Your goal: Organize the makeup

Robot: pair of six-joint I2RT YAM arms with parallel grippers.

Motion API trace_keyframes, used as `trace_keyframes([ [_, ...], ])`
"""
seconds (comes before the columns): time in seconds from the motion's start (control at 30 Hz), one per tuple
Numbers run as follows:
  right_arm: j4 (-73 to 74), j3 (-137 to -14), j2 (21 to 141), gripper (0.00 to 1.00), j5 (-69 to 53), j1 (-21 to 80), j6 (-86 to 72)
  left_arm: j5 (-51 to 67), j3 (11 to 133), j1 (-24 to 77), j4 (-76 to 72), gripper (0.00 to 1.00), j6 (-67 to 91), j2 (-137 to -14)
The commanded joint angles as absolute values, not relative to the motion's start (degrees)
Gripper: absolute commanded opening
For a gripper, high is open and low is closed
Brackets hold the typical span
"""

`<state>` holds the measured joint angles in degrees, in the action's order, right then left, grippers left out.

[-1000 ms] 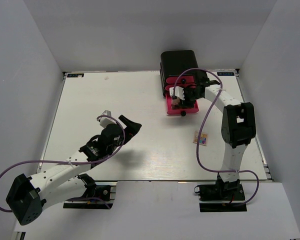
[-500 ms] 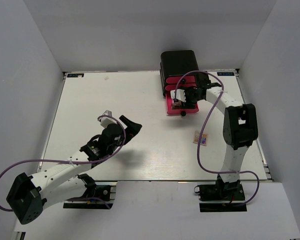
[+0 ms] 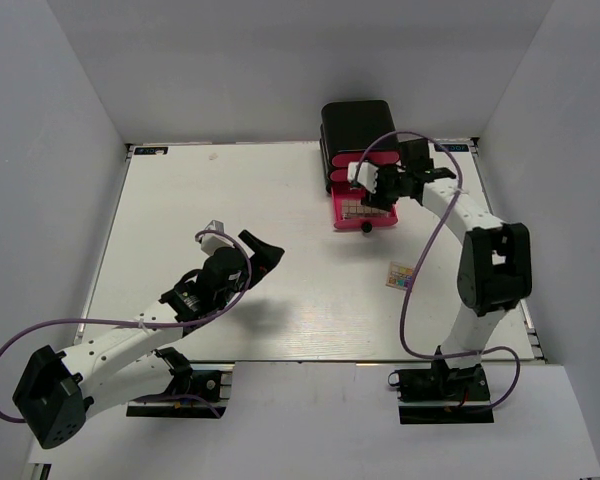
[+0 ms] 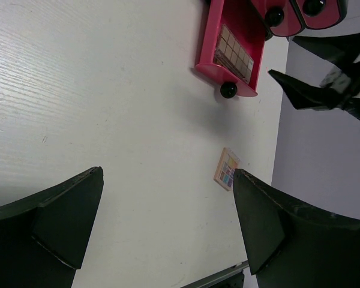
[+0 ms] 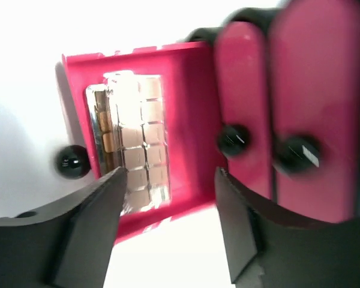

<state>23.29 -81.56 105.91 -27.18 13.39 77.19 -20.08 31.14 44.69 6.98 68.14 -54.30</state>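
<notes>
A rectangular palette point(image 3: 355, 208) with rows of tan squares lies in the pulled-out pink drawer point(image 3: 384, 222). It also shows in the right wrist view point(image 5: 135, 144) and the left wrist view point(image 4: 234, 53). My right gripper point(image 3: 378, 192) is open and empty just above the drawer; in its own view point(image 5: 168, 222) nothing is between its fingers. The small square multicolour palette point(image 3: 402, 277) lies on the table right of centre and shows in the left wrist view point(image 4: 227, 169). My left gripper point(image 3: 263, 250) is open and empty over the table point(image 4: 168, 222). The puff, sponges and stick are not in view.
The black box point(image 3: 358, 125) stands at the back edge, with two shut pink drawers point(image 5: 300, 102) with black knobs above the open one. The open drawer's knob point(image 3: 366, 228) sticks out toward the table. Grey walls enclose the table.
My right gripper has opened slightly more and moved up above the drawer. The left arm has not moved.
</notes>
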Motion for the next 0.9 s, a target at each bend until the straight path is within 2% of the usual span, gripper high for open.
trace_keyframes([
  [0.0,17.0,-79.8,97.0,0.65,-27.4,12.0,56.0,-19.8,31.0,44.6,4.9,0.98,67.5,-53.0],
  [0.1,29.2,-78.2,93.4,0.63,-33.1,9.8,48.8,-19.6,30.6,44.6,4.7,0.98,67.6,-52.6],
  [0.13,32.5,-77.0,92.3,0.65,-34.5,9.4,49.5,-19.5,30.5,44.6,4.7,0.98,67.5,-52.6],
  [0.2,39.0,-71.1,88.5,0.74,-36.3,8.4,51.2,-19.3,30.1,44.6,4.2,0.98,67.6,-52.7],
  [0.23,40.1,-68.5,87.2,0.86,-36.2,8.0,52.4,-19.0,29.9,44.6,4.0,0.98,67.5,-52.6],
  [0.27,40.8,-66.3,86.1,0.89,-35.9,7.8,54.6,-18.7,29.8,44.6,3.5,0.98,67.5,-52.9],
  [0.43,43.6,-57.8,81.7,0.89,-31.8,6.6,58.7,-17.5,30.4,44.6,2.8,0.98,67.6,-54.2],
  [0.87,35.4,-52.8,89.2,0.89,-24.0,6.8,60.7,-17.8,28.1,44.6,4.2,0.98,68.9,-50.4],
])
